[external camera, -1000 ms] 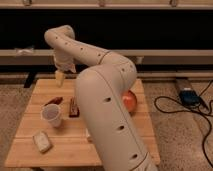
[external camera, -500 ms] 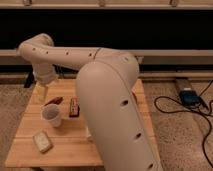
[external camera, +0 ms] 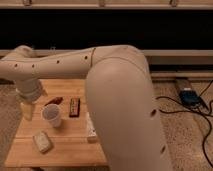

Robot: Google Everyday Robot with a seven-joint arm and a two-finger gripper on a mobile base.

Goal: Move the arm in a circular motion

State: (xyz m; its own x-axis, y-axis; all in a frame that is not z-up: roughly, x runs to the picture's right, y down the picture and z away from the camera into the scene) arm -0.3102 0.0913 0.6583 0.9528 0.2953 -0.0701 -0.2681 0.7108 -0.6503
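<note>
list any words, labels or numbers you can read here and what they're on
No text can be read anywhere.
dark snack bar: any print is too blurred to read.
pale packet: no legible label.
white cup: plain.
arm: only small dark holes, no marking.
gripper, over the wooden table's left edge beside the cup: no marking.

No text or labels legible, gripper (external camera: pixel 27 111) near the white cup (external camera: pixel 52 115)
</note>
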